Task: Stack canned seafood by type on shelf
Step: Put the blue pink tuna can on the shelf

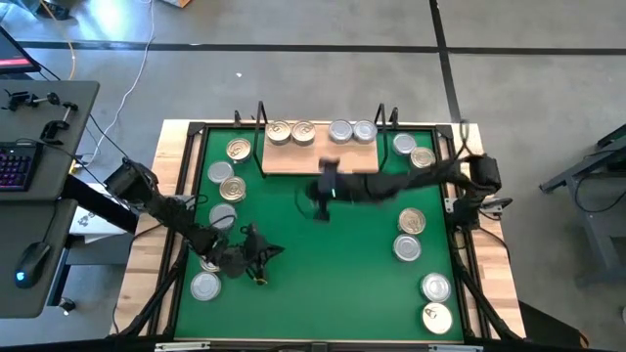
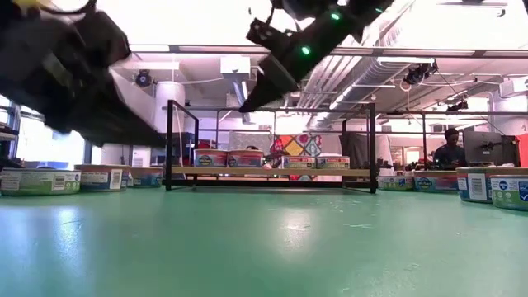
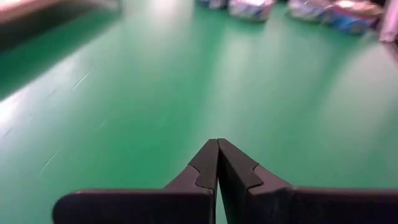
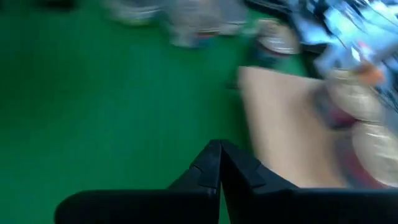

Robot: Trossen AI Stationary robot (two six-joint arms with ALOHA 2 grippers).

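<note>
The wooden shelf (image 1: pixel 318 156) lies at the far middle of the green mat, between black wire uprights. On its far edge stand two gold-lidded tins (image 1: pixel 290 131) and two silver-lidded tins (image 1: pixel 352 131). More tins stand loose on the mat at the left (image 1: pixel 227 181) and at the right (image 1: pixel 409 235). My right gripper (image 1: pixel 319 209) is shut and empty, and hovers just in front of the shelf (image 4: pixel 280 124). My left gripper (image 1: pixel 269 252) is also shut and empty, low over the mat near the left front tins (image 1: pixel 205 286).
Open green mat (image 1: pixel 342 284) lies between the two groups of tins. The table's wooden rim (image 1: pixel 147 284) and a black frame run around the mat. A desk with a keyboard (image 1: pixel 15 166) stands off to the left. In the low view a person (image 2: pixel 450 148) sits far behind.
</note>
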